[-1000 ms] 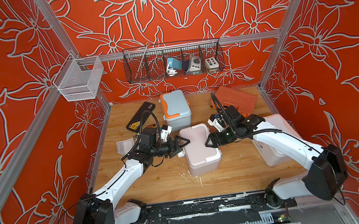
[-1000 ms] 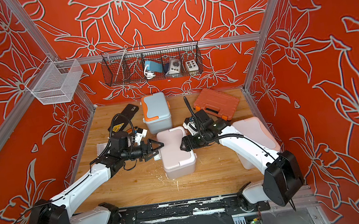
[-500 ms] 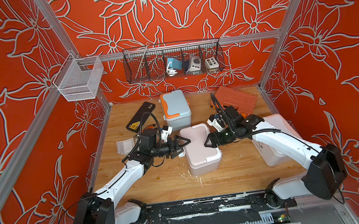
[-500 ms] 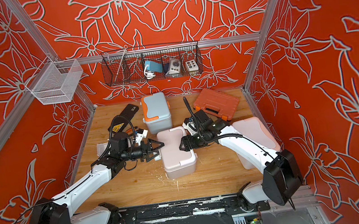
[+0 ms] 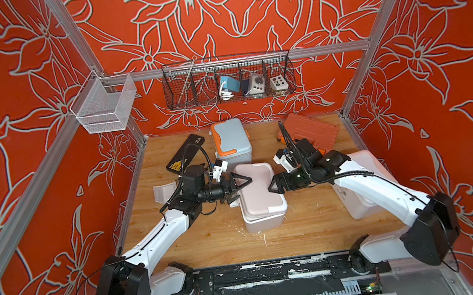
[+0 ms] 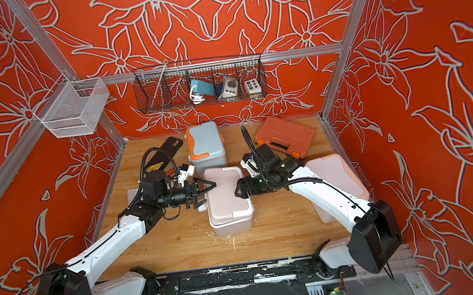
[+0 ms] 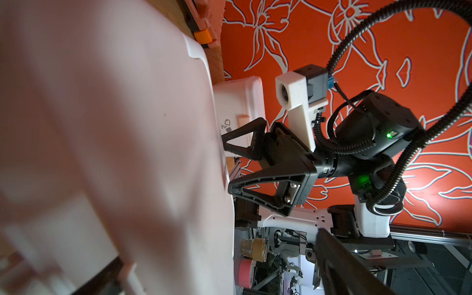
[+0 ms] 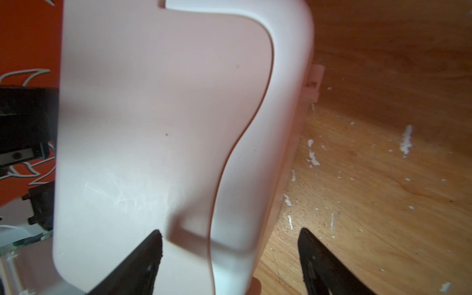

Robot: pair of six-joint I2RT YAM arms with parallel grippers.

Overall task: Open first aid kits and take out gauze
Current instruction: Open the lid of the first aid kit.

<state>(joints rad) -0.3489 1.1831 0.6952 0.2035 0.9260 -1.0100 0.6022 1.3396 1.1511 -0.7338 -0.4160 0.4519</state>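
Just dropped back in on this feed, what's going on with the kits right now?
The left tool and right tool are open, one at each side of the dusty pink kit in the middle of the table, gripping nothing. Its lid is slightly raised; the blue-grey kit behind it is shut. No gauze is in either tool.

Orange walls (image 5: pixel 242 14) with white flower outlines enclose a wood floor (image 5: pixel 226 242). A black wire rack (image 5: pixel 207 98) hangs at 12 o'clock, a white mesh basket (image 5: pixel 103 110) at 10 o'clock.
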